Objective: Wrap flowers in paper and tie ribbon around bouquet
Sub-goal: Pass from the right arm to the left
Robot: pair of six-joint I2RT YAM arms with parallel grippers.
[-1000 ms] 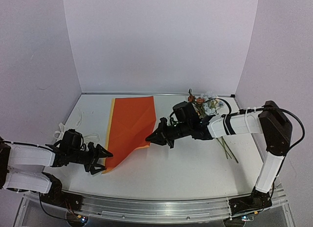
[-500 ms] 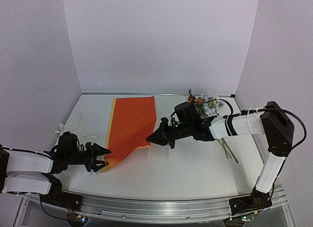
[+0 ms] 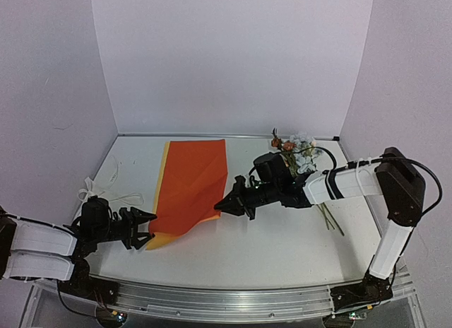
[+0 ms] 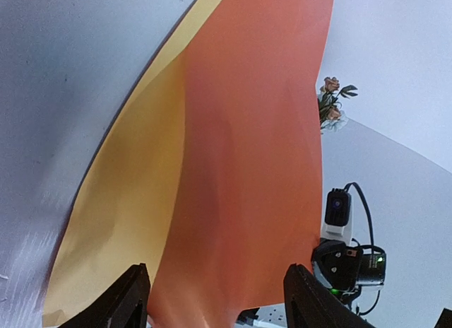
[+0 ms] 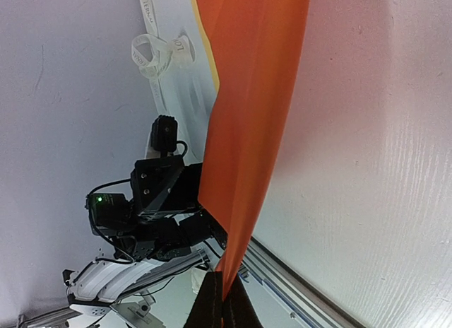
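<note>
A white bench (image 3: 282, 247) fills the floor of a booth with plain lilac walls (image 3: 226, 59) on three sides, and a metal rail (image 3: 226, 301) runs along its near edge. The paper (image 3: 191, 183) lies left of centre, orange face up, with its yellow underside showing as a strip down the left edge and across the near corner. The ribbon (image 3: 106, 195) sits loosely looped on the bench just left of the paper. The flowers (image 3: 295, 148) lie at the far right, blossoms toward the back wall. The right arm crosses over their stems and hides the middle of them, and the stem ends show again nearer the rail. The right fingers (image 3: 220, 205) are closed on the paper's right edge, which rises off the bench there. The right wrist view shows the sheet pinched between the tips. The left fingers (image 3: 152, 227) stand apart, low over the bench at the paper's near-left corner. Whether they touch the sheet cannot be told. A second ago the left arm reached further in over that corner. It has since drawn back to the left. The right fingers have shifted slightly right and nearer, and the yellow band at the near corner has widened.
</note>
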